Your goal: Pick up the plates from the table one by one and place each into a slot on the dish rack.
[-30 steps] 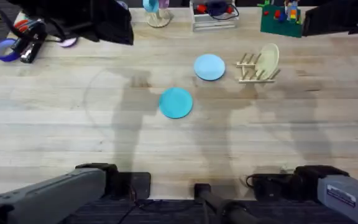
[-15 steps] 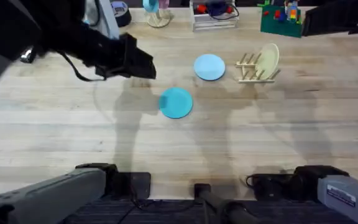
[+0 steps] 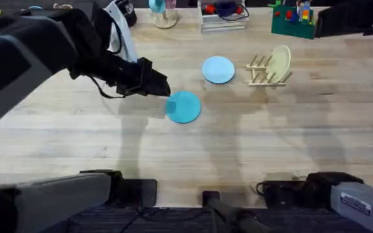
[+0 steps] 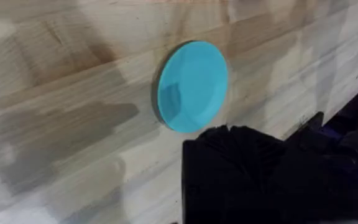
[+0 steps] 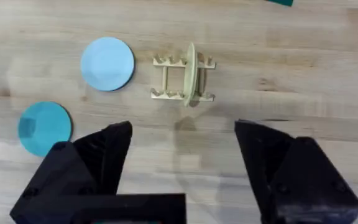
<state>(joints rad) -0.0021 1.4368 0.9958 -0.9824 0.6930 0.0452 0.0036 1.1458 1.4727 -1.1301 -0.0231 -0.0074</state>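
The teal plate (image 3: 184, 107) lies flat near the middle of the table (image 3: 251, 149). The pale blue plate (image 3: 218, 70) lies flat beyond it, just left of the small wooden dish rack (image 3: 263, 71). A cream plate (image 3: 280, 63) stands in one of the rack's slots. My left gripper (image 3: 158, 87) hovers just left of the teal plate's rim; its wrist view has the teal plate (image 4: 192, 86) right ahead. My right gripper (image 5: 182, 134) is open, high over the table, looking down on the rack (image 5: 180, 79), the pale blue plate (image 5: 107, 63) and the teal plate (image 5: 44, 127).
Along the table's far edge stand a white wire rack (image 3: 223, 15) holding small items, a green box (image 3: 293, 21) with toys and a small stand (image 3: 164, 14). Bare wood stretches across the near half of the table.
My left arm has swung in from the far left and come down to the teal plate's left rim. Neither plate has moved, nor has the rack.
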